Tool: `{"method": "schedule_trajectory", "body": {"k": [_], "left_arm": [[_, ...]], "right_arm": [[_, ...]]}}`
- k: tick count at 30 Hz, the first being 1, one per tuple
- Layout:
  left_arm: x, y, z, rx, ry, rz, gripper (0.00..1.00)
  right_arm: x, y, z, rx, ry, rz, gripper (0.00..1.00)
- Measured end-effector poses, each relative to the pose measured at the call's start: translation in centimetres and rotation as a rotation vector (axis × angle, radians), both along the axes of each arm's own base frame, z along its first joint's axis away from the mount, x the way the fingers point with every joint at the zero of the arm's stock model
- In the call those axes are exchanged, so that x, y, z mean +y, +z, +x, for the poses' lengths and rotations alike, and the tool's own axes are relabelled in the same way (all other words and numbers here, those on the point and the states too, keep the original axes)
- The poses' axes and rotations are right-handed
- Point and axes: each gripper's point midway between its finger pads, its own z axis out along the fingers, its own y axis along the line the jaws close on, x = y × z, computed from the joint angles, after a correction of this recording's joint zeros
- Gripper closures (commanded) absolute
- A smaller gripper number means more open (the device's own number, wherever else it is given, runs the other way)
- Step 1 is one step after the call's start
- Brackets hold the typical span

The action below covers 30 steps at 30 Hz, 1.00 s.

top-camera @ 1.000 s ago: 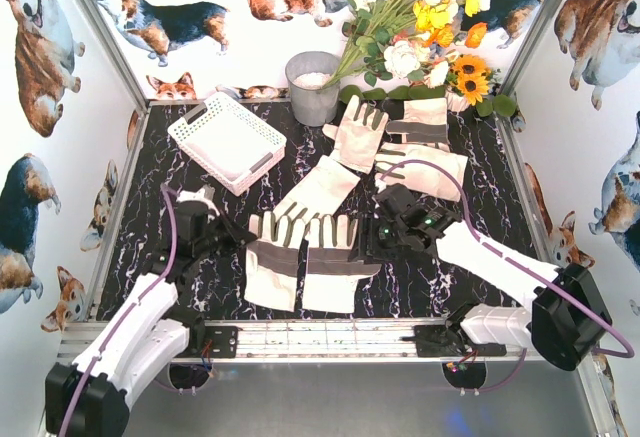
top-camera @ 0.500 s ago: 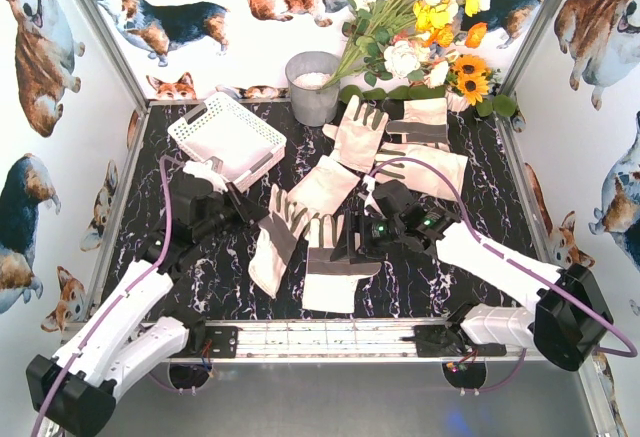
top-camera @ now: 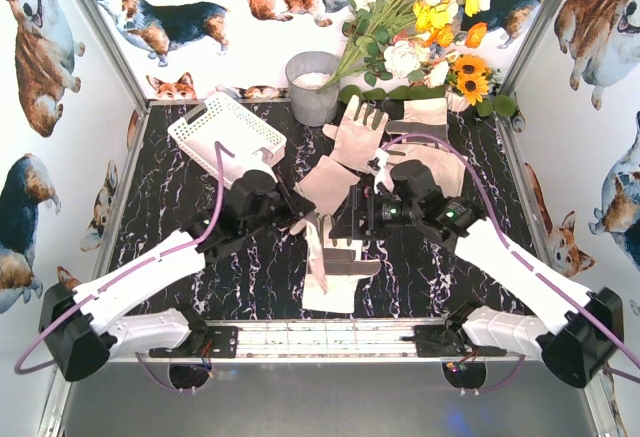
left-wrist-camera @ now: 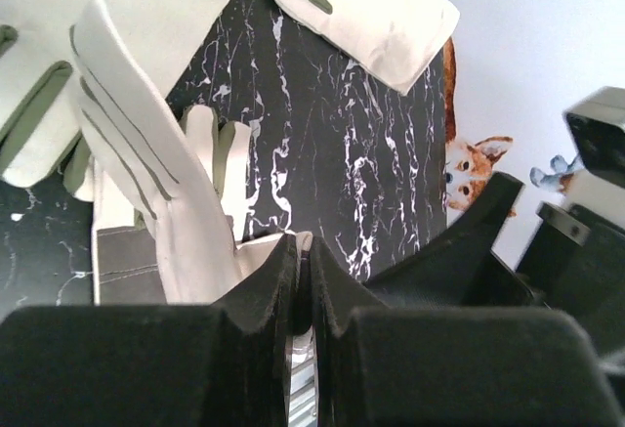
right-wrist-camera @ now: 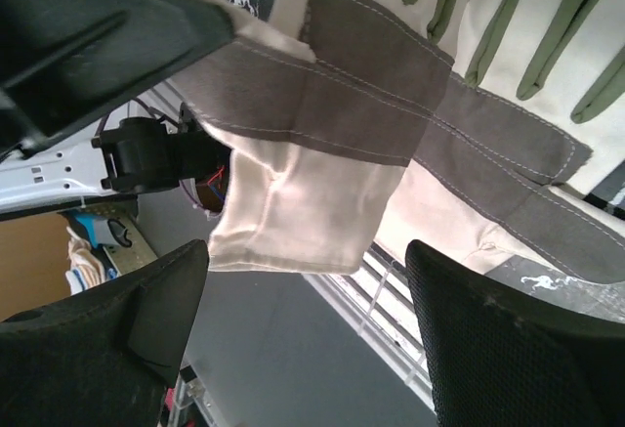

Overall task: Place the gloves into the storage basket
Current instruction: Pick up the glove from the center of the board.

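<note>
From above, the right gripper (top-camera: 366, 219) is a dark mass at frame centre, its fingers hard to make out. The wrist view shows them spread wide near a raised glove (right-wrist-camera: 391, 124) that is cut off by the frame edges; whether they touch it is unclear. The left gripper (left-wrist-camera: 301, 280) is pinched together on the edge of a raised glove (left-wrist-camera: 146, 173). Other gloves (top-camera: 357, 132) lie on the table (top-camera: 160, 192), outside the storage basket (top-camera: 228, 142) at upper left. The grey bucket (top-camera: 312, 92) holds something white.
</note>
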Motion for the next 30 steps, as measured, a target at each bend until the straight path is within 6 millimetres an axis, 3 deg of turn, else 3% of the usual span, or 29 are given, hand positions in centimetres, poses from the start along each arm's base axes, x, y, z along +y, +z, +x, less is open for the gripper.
{"method": "schedule_trajectory", "body": {"k": [8, 16, 23, 30], "left_arm": [[-3.1, -0.6, 0.4, 0.016, 0.061, -0.06, 1.0], [-5.2, 0.7, 1.3, -0.012, 0.116, -0.168, 1.0], [-6.2, 0.0, 1.6, 0.002, 0.116, -0.175, 1.0], [-6.6, 0.4, 1.6, -0.003, 0.109, -0.187, 1.0]], "right_arm": [[-0.7, 1.4, 0.2, -0.121, -0.053, -0.076, 0.17], [-1.3, 0.0, 0.8, -0.228, -0.102, -0.241, 0.23], [-2.1, -1.2, 2.2, -0.291, -0.138, -0.356, 0.26], [-1.6, -2.0, 2.9, -0.331, -0.119, -0.434, 0.27]]}}
